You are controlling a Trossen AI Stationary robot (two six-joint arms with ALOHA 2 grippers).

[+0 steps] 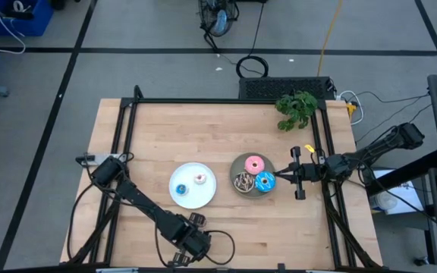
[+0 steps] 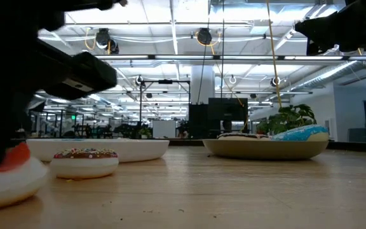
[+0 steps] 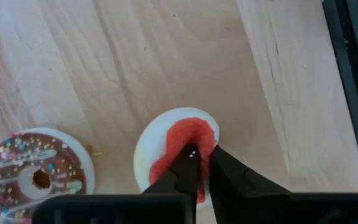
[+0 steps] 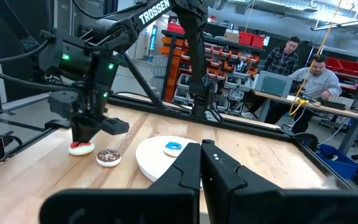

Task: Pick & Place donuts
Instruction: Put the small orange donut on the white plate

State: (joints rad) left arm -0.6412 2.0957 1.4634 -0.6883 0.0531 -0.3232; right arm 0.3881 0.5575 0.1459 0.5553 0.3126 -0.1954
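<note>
Left gripper (image 3: 199,163) pinches the red donut (image 3: 185,140) at the table's front edge.

Its fingers stand nearly together across the red icing, straight down from above, so the tiny ring looks gripped for a lift, probably toward the white plate (image 1: 179,199) nearby, which already bears the tiny blue donut (image 1: 181,189) and the white one (image 1: 199,179). The tiny brown donut (image 3: 35,175) lies just beside the red one on bare wood, likely next. The grey plate (image 1: 237,168) holds the pink (image 1: 254,164), blue and brown donuts. The right gripper (image 1: 282,176) waits beside that plate, fingers close together and empty.
</note>
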